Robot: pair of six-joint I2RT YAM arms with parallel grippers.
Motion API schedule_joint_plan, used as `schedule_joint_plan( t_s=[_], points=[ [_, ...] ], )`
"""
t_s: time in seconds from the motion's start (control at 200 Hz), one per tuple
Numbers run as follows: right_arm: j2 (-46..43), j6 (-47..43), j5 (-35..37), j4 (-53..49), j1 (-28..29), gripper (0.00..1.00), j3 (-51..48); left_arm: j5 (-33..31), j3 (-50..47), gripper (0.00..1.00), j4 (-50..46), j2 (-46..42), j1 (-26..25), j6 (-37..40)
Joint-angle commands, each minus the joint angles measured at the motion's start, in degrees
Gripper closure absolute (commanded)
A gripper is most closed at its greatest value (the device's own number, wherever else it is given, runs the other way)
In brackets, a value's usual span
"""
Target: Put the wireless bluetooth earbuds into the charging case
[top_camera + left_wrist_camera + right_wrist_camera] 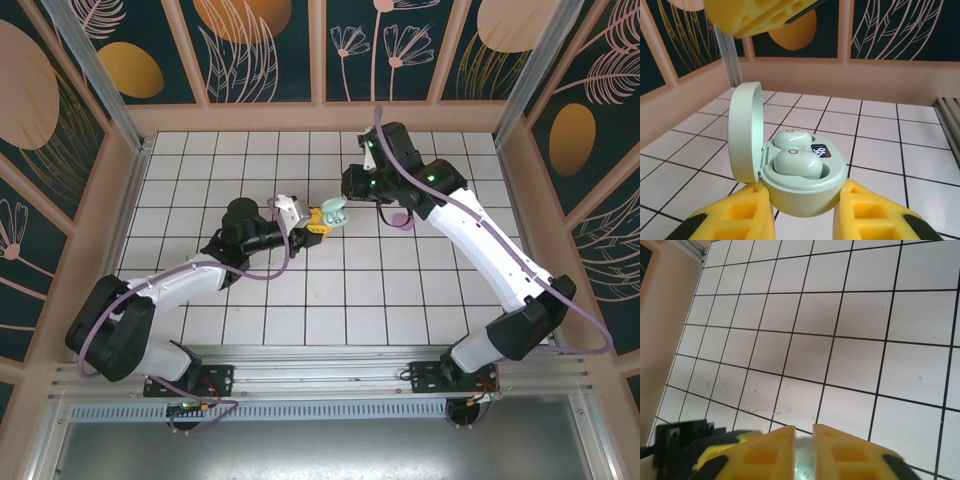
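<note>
Two mint earbuds [792, 162] are sitting inside the open mint case [746, 131], which the left gripper [805, 212] is clamping above the tiled table [880, 150]. Right gripper [804, 434] is hanging close above, fingers nearly together; whether they are pinching anything, I cannot tell.

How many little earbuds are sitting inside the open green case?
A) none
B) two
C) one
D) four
B: two mint earbuds sit in the open mint case, which the left gripper holds between its yellow fingers.

White arm shells [490, 240], black joints [245, 225], purple cables [378, 122], green lights [432, 179], yellow latticed tool fingers [735, 220]
</note>
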Motion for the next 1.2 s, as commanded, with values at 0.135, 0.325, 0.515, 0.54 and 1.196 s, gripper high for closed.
schedule_joint_plan(
  t_s=[0.135, 0.325, 0.515, 0.54, 1.196],
  points=[
    [4.3, -2.8, -8.8, 1.4, -0.5, 0.92, 1.5, 2.0, 0.5, 1.00, 2.7, -2.6, -0.4, 1.4],
    [-1.3, -2.2, -9.7, 3.8, -0.3, 0.92, -5.5, 0.0, 0.6, 1.00, 6.1, -2.2, -0.3, -1.8],
    [-11.1, 0.8, -7.9, 8.4, -1.2, 0.86, -14.9, -0.1, 0.9, 1.00, 9.8, -1.2, 0.0, -5.8],
    [-12.3, 1.3, -8.0, 9.1, -1.3, 0.86, -16.0, 0.0, 0.9, 1.00, 10.2, -1.1, -0.1, -6.2],
    [-20.1, 21.7, -26.9, 41.2, -4.8, 0.40, -35.3, 0.9, -0.6, 1.00, 15.8, -3.2, 0.1, -11.9]
  ],
)
